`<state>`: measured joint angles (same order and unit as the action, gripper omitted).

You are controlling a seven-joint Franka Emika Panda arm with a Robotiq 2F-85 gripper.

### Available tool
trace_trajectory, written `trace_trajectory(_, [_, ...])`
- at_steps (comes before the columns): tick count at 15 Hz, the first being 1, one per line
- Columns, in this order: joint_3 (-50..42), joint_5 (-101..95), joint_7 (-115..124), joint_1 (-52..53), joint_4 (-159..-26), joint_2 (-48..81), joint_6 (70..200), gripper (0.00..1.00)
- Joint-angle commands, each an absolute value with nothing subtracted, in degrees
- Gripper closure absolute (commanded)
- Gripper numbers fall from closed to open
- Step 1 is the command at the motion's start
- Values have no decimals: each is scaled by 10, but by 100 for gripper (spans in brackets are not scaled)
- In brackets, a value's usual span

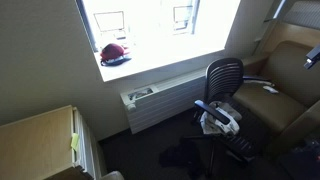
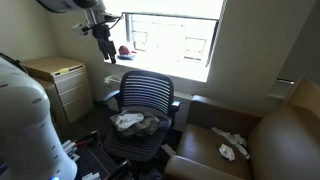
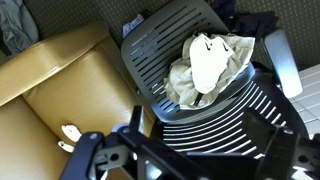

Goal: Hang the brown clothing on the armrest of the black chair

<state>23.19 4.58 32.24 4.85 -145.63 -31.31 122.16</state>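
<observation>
Judging from the wrist view, the main risk lies in the pick: beside the brown armchair (image 3: 60, 90), the brown clothing (image 3: 205, 68), which looks pale here, lies crumpled on the seat of the black chair (image 3: 230, 130). If only a loose fold is pinched, it could slip free on the way, or be draped too shallowly and slide off the armrest (image 3: 283, 62) at the right. The slatted seat could also be caught if the descent is too deep. The hand (image 2: 103, 45) is held high, well apart from the chair, pointed downward, its fingers seen apart with nothing between them
</observation>
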Motion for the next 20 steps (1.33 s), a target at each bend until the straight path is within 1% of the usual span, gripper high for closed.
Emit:
trace_trajectory(1, [220,38,329,61,-1456,-310,1221,0])
trace_trajectory(8, [220,38,329,61,-1456,-310,1221,0])
trace_trajectory(10, [243,56,420,44,-1456,-274,1261,0])
trace_trajectory(13, [268,44,549,40,-1491,-211,1344,0])
trace_trajectory(16, [282,-15,696,21,-1519,-134,1453,0])
trace_trajectory(17, [304,-42,743,-11,-1522,-104,1481,0])
trace_trajectory(18, [306,-75,794,-23,-1516,-75,1481,0])
trace_trajectory(19, [275,-99,838,2,-1505,-57,1459,0])
trace_trajectory(20, [251,-78,788,39,-1523,-101,1456,0])
